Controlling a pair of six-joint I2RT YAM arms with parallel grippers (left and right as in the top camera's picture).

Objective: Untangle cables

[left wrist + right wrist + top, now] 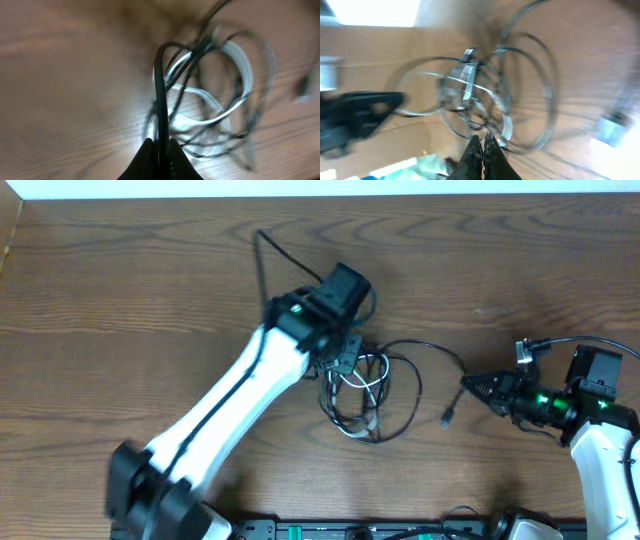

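The cables [368, 392] lie in a tangled heap at the table's middle: black loops wound through a white cord [241, 67]. One black strand trails right to a small plug [447, 418]. My left gripper [338, 363] hangs over the heap's left side. In its wrist view the left gripper [160, 145] is shut on a black cable [159, 90] that rises from between the jaws. My right gripper [466, 382] points left, just right of the heap and apart from it. In the blurred right wrist view the right gripper [483, 138] is shut on nothing, with the tangle [475, 95] ahead.
The wooden table [150, 290] stretches to a pale back edge at the top. A black rail with the arm bases [400, 530] runs along the front. A thin black wire [262, 250] loops up behind the left wrist. The left arm [355, 117] shows in the right wrist view.
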